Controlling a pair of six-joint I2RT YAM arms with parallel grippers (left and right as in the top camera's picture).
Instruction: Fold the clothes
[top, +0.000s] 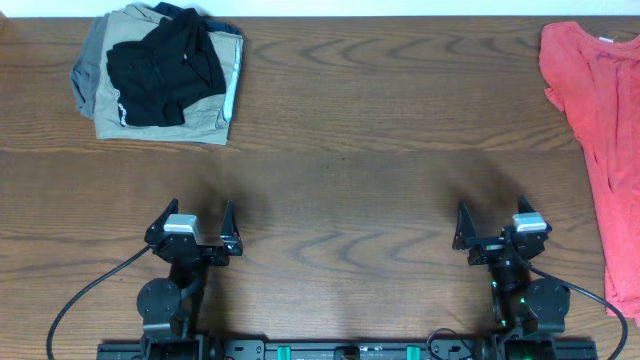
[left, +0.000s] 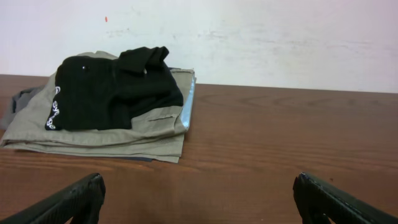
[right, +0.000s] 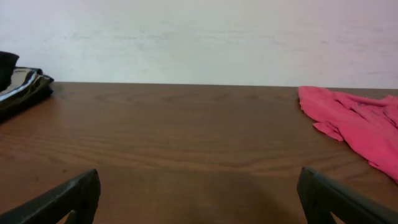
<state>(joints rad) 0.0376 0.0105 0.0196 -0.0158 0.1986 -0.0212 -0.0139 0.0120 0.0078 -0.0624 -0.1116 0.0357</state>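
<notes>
One T-shirt (top: 597, 90) lies apart, rightward of the wide-spread right gripper (top: 491, 204).

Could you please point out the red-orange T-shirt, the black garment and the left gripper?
red-orange T-shirt (top: 598, 110), overhead view, upper body fabric.
black garment (left: 106, 93), left wrist view, middle of its top.
left gripper (top: 202, 208), overhead view, midway between its fingertips.

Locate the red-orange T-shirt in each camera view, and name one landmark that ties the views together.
Overhead: the red-orange T-shirt lies spread along the far right edge, from the top corner downward.
Left wrist: not in it.
Right wrist: the T-shirt is at the right, crumpled, towards the wall.
Shared landmark: the folded pile, top left in the overhead, left of centre in the left wrist, just at the left edge in the right wrist.
</notes>
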